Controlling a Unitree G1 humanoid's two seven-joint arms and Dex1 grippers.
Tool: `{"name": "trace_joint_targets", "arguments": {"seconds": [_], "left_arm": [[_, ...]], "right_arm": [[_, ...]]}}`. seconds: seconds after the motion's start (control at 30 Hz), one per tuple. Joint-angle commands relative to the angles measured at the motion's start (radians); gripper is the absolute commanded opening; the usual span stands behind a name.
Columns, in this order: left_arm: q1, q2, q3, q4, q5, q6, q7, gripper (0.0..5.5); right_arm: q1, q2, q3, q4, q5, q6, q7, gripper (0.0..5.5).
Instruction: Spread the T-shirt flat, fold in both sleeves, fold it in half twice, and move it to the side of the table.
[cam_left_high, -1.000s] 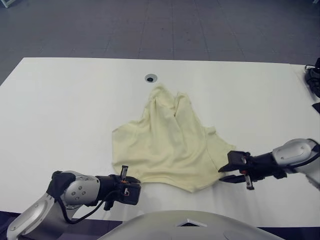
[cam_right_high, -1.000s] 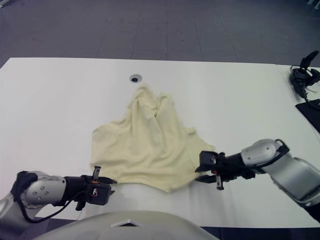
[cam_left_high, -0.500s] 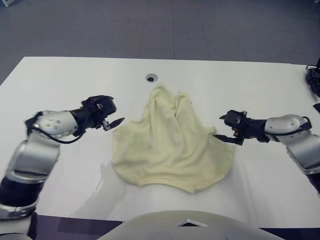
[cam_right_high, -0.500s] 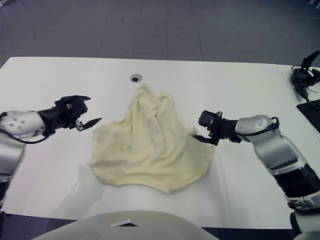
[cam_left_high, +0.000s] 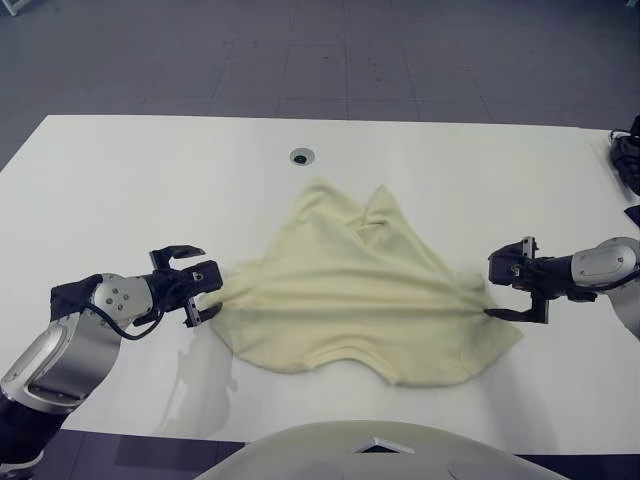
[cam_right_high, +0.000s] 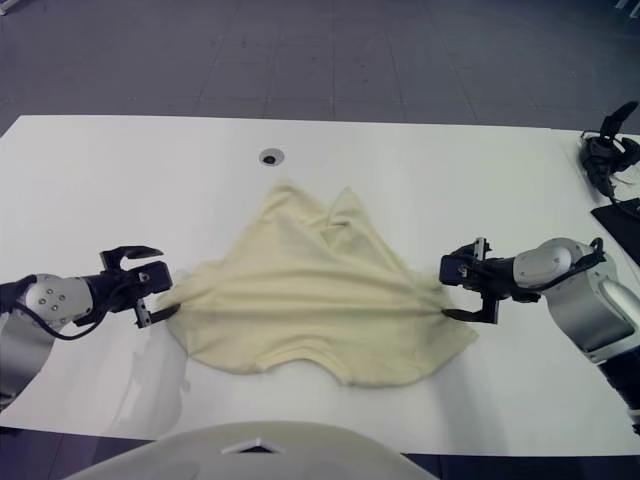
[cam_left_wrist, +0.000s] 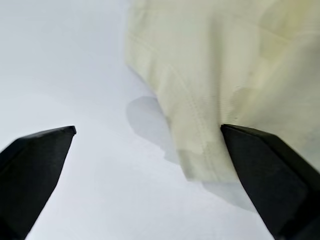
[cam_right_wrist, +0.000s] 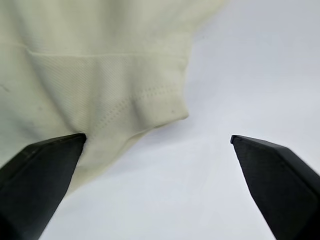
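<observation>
The pale yellow T-shirt (cam_left_high: 350, 300) lies in the middle of the white bench (cam_left_high: 130, 170), a bit nearer the robot than the small round hole (cam_left_high: 301, 156). A second ago both claws were down by the shirt's near edge. Half a second ago they were up beside it, one on each side, not touching it. Now the left claw (cam_left_high: 205, 282) is right at the shirt's left edge and the right claw (cam_left_high: 495, 285) is right at its right edge. The shirt has changed too. It was tall and bunched, with its top close to the hole. Now it is wider and lower, and a long crease runs across it from one claw to the other, as if it was pulled sideways. Both claws are released. In the left wrist view the fingers (cam_left_wrist: 35, 170) stand far apart and the cloth edge just touches one of them. The right wrist view looks the same, with the hem beside one finger (cam_right_wrist: 40, 170). This looks like the first step, spreading the shirt flat, and it seems only partly done. The far part is still crumpled into two points and no sleeve lies out clearly. The shirt likely needs more pulling before any folding can start.
</observation>
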Motion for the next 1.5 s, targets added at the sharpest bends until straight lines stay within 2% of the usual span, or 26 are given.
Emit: {"name": "trace_joint_targets", "arguments": {"seconds": [0.03, 0.13, 0.2, 0.3, 0.43, 0.5, 0.6, 0.8, 0.97, 1.13, 1.27, 1.4, 1.5], "left_arm": [[-0.093, -0.067, 0.073, -0.074, -0.150, 0.139, -0.050, 5.40], [-0.295, -0.119, 0.136, -0.063, -0.260, 0.225, -0.053, 5.40], [-0.430, -0.152, 0.095, 0.023, -0.257, 0.210, -0.032, 5.40], [-0.605, -0.262, -0.034, 0.266, -0.166, 0.097, 0.055, 5.40], [-0.780, -0.501, -0.179, 0.731, -0.054, -0.146, 0.183, 5.40], [-0.836, -0.581, -0.212, 0.917, -0.024, -0.244, 0.217, 5.40], [-0.887, -0.650, -0.242, 1.091, 0.004, -0.332, 0.233, 5.40], [-0.887, -0.692, -0.297, 1.337, 0.105, -0.480, 0.269, 5.40], [-0.825, -0.646, -0.295, 1.336, 0.148, -0.504, 0.280, 5.40], [-0.699, -0.570, -0.248, 1.109, 0.131, -0.392, 0.252, 5.40], [-0.608, -0.566, -0.204, 0.944, 0.102, -0.278, 0.254, 5.40], [-0.552, -0.589, -0.177, 0.831, 0.085, -0.194, 0.264, 5.40], [-0.546, -0.614, -0.149, 0.772, 0.059, -0.151, 0.270, 5.40]], "right_arm": [[-0.080, 0.036, -0.071, -0.045, 0.089, 0.093, 0.054, 5.39], [-0.233, 0.111, -0.080, 0.012, 0.108, 0.127, 0.052, 5.39], [-0.349, 0.202, -0.052, 0.105, 0.070, 0.129, -0.005, 5.39], [-0.522, 0.408, 0.009, 0.345, -0.019, 0.098, -0.156, 5.39], [-0.661, 0.642, 0.047, 0.645, -0.078, 0.030, -0.311, 5.39], [-0.711, 0.718, 0.053, 0.769, -0.094, -0.005, -0.356, 5.39], [-0.741, 0.770, 0.063, 0.878, -0.116, -0.048, -0.385, 5.39], [-0.744, 0.782, 0.124, 1.043, -0.220, -0.159, -0.383, 5.39], [-0.715, 0.715, 0.169, 1.051, -0.300, -0.199, -0.341, 5.39], [-0.656, 0.624, 0.120, 0.909, -0.296, -0.160, -0.301, 5.39], [-0.610, 0.584, 0.068, 0.779, -0.273, -0.099, -0.278, 5.39], [-0.560, 0.576, 0.018, 0.659, -0.226, -0.024, -0.231, 5.39], [-0.562, 0.618, -0.083, 0.619, -0.133, 0.090, -0.245, 5.39]]}}
